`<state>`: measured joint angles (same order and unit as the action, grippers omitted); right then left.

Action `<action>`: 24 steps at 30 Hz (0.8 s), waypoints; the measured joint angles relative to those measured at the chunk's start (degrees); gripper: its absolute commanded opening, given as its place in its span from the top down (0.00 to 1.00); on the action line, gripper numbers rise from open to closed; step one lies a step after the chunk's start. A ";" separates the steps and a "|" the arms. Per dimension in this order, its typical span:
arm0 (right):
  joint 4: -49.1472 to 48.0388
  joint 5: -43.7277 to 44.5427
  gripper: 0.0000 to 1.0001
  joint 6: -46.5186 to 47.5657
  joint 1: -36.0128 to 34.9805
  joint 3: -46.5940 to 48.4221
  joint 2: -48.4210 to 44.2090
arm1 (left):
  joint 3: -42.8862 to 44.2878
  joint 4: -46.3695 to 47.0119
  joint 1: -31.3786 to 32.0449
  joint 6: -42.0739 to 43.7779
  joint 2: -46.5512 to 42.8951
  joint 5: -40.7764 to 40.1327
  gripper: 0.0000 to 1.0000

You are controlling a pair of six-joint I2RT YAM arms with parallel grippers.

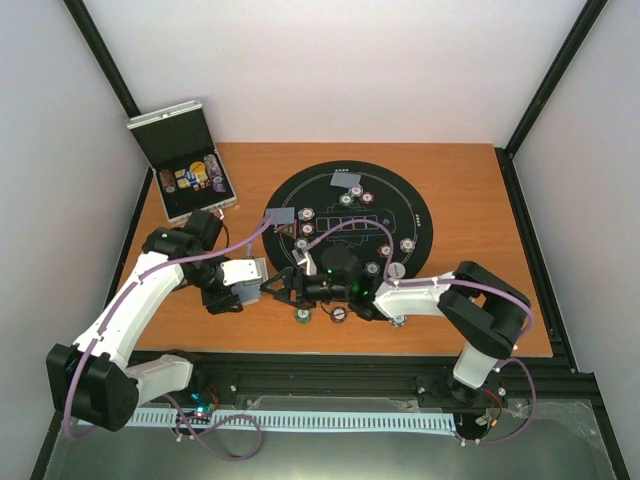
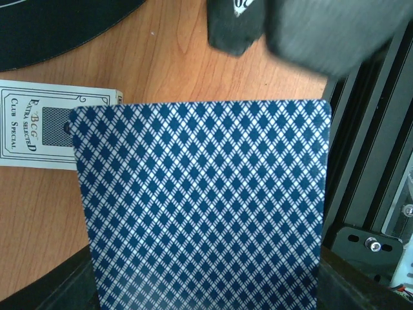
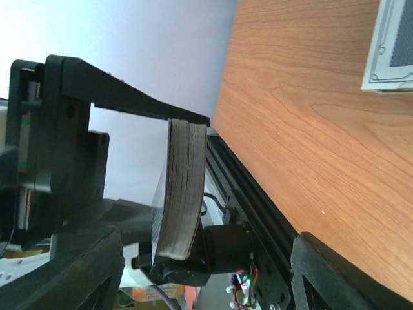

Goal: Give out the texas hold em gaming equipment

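Note:
My left gripper (image 1: 248,276) is shut on a small deck of playing cards (image 1: 244,272), held over the wood near the table's front. In the left wrist view the deck's blue diamond-patterned back (image 2: 200,206) fills the lower middle of the frame and hides the fingers. My right gripper (image 1: 280,288) points left at the deck, open. In the right wrist view the deck (image 3: 184,187) shows edge-on between my wide-apart right fingers (image 3: 71,271). Several poker chips (image 1: 386,232) and face-down cards (image 1: 345,180) lie on the round black mat (image 1: 420,205). Three chips (image 1: 301,318) sit on the wood in front of it.
An open metal case (image 1: 165,125) with more chips (image 1: 195,177) stands at the back left corner. A white card box (image 2: 39,129) lies on the wood beside the deck. The black frame rail (image 1: 330,372) runs along the near edge.

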<state>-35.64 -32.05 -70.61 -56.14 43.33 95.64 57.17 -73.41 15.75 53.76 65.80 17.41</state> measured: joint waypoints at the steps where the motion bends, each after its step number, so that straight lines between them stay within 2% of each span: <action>1: -0.48 -0.04 0.31 -0.33 -0.22 0.63 0.90 | 0.02 0.00 0.00 0.00 -0.09 0.02 0.99; 11: -5.35 -1.99 0.39 -2.86 -1.92 5.57 7.08 | 0.02 -0.07 0.00 0.04 -0.31 0.02 0.99; 24: -7.48 -5.09 0.42 -5.01 -3.32 12.24 15.12 | 0.39 -0.22 0.00 0.07 -0.57 0.20 0.99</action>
<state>-43.11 -37.15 -75.61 -59.46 55.57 110.76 57.56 -73.63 15.75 53.82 65.23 17.61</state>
